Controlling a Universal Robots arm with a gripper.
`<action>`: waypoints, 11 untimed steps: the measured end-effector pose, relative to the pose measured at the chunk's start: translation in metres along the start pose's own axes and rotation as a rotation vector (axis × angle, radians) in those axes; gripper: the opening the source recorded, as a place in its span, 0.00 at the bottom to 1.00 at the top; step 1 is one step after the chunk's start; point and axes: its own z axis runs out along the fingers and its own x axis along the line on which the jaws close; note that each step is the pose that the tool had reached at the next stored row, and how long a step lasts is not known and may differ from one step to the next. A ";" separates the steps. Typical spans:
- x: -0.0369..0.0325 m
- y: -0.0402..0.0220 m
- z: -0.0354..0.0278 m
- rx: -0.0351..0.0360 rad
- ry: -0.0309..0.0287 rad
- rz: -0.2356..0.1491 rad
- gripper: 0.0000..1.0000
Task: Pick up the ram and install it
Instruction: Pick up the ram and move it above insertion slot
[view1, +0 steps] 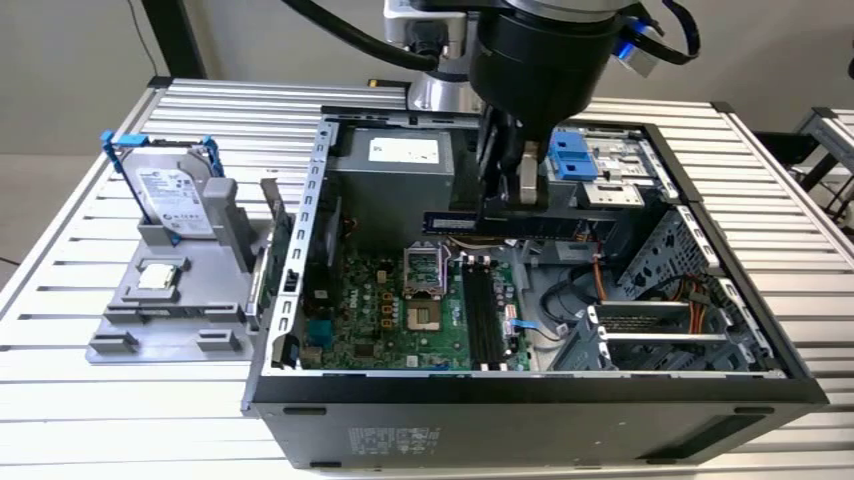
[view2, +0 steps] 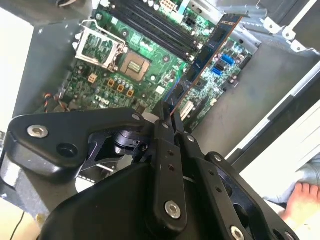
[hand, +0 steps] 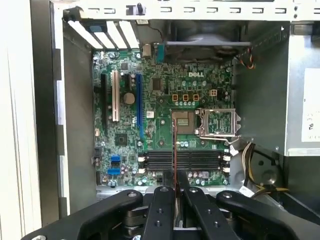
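My gripper hangs over the open computer case and is shut on the ram, a long thin bluish stick held level above the motherboard. The black memory slots lie below the stick and a little nearer the case front. In the second wrist view the ram runs out from the fingertips towards the slots. In the first wrist view the ram shows edge-on as a thin line crossing the slots, with the gripper clamped on it.
A grey holder at the exterior view's left carries a silver hard drive with blue rails and a small square chip. Inside the case are the power supply, a blue-tabbed drive bay, cables and the processor socket.
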 end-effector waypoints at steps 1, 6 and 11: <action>-0.0001 -0.0030 0.0000 0.0000 0.0000 0.000 0.00; -0.0002 -0.0071 0.0000 0.0000 -0.0002 0.001 0.00; -0.0056 -0.0072 0.0001 0.0001 -0.0002 0.001 0.00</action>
